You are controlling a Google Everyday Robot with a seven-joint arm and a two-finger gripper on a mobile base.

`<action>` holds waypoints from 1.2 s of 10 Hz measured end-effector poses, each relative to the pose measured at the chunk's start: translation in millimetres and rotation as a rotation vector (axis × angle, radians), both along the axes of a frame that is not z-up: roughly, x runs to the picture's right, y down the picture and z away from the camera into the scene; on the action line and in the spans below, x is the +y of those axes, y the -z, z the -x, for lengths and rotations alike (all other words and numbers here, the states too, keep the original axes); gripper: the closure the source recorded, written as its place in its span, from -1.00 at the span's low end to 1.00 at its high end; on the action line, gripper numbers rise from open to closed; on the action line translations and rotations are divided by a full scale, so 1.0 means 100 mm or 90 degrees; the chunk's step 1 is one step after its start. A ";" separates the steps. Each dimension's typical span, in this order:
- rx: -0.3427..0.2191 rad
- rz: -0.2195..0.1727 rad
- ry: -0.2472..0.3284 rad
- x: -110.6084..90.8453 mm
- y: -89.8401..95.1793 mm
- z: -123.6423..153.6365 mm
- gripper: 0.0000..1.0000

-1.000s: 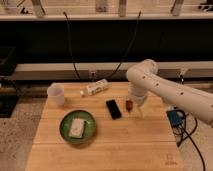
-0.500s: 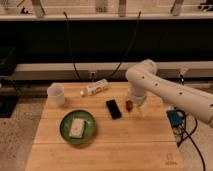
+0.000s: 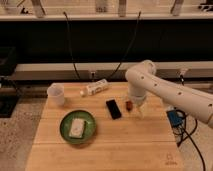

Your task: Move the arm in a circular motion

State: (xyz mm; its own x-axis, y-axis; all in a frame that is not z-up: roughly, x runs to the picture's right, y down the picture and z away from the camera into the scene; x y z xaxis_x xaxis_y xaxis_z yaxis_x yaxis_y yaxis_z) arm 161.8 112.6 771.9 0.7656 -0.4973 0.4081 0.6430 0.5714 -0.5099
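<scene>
The arm [image 3: 165,90] is large, glossy white and tubular, with a bulbous elbow joint [image 3: 142,72] above the table's back right. It reaches in from the right edge and bends down to the table. Its gripper [image 3: 137,109] points down over the wooden table [image 3: 120,145], just right of a small brown object [image 3: 129,105] and a black phone [image 3: 113,109].
A white cup [image 3: 56,93] stands at the back left. A white bottle [image 3: 96,88] lies on its side at the back middle. A green plate [image 3: 65,131] holds a pale block [image 3: 76,127]. A blue box with cables [image 3: 175,119] hangs at the right edge.
</scene>
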 end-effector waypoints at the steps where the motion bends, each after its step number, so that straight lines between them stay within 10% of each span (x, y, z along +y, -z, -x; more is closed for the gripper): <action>1: -0.003 0.001 0.006 0.00 0.00 -0.01 -0.60; 12: -0.030 0.007 0.036 -0.02 -0.06 0.04 -0.60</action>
